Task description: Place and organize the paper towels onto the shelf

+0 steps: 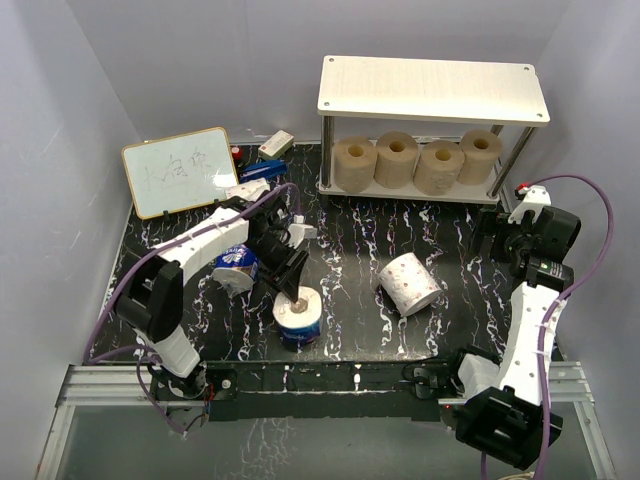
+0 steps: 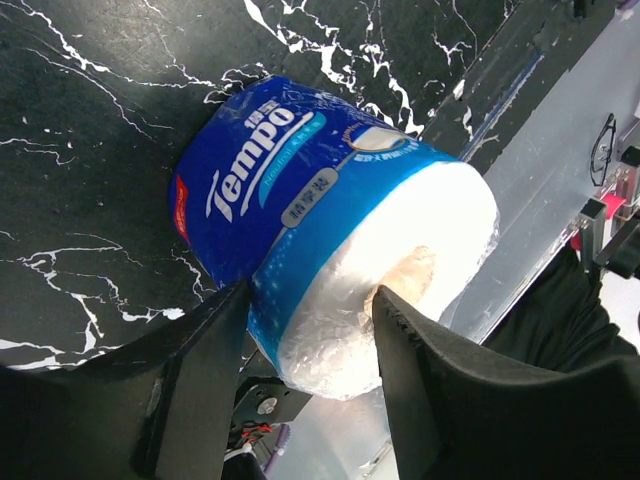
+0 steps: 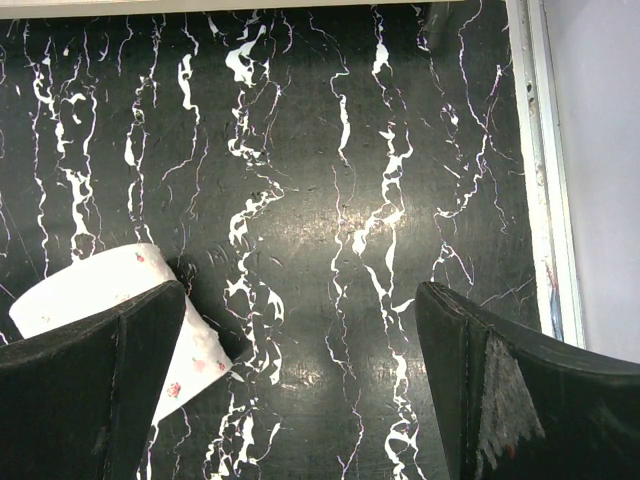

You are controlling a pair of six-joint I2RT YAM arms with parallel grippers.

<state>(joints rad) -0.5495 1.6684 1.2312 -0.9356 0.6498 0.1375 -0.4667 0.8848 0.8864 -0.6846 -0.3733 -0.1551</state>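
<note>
Whiteboard (image 1: 180, 171) leans at the far left of the black marbled table (image 1: 350, 235). Just right of it, a blue-and-white wrapped package (image 1: 236, 264) sits partly hidden under the left arm; it looks like a roll.

The left gripper (image 1: 293, 288) (image 2: 312, 300) points down at the blue-wrapped roll (image 1: 299, 320) (image 2: 300, 200), which stands on end near the table's front edge. In the left wrist view one finger (image 2: 200, 360) presses the outside of the wrapper and the other enters the hollow core, so the jaws are narrowed and clamp the roll's wall.

A white patterned roll (image 1: 410, 283) (image 3: 95, 285) lies on its side at mid-table, apart from both grippers.

The shelf (image 1: 432, 88) stands at the far side, right of centre. Four tan rolls (image 1: 418, 162) sit side by side on its lower tier with cores facing up; the top board carries nothing visible.

The right gripper (image 1: 496, 240) (image 3: 300, 310) hovers at the right of the table, fingers spread wide with only tabletop between them. The white patterned roll shows behind one finger.
</note>
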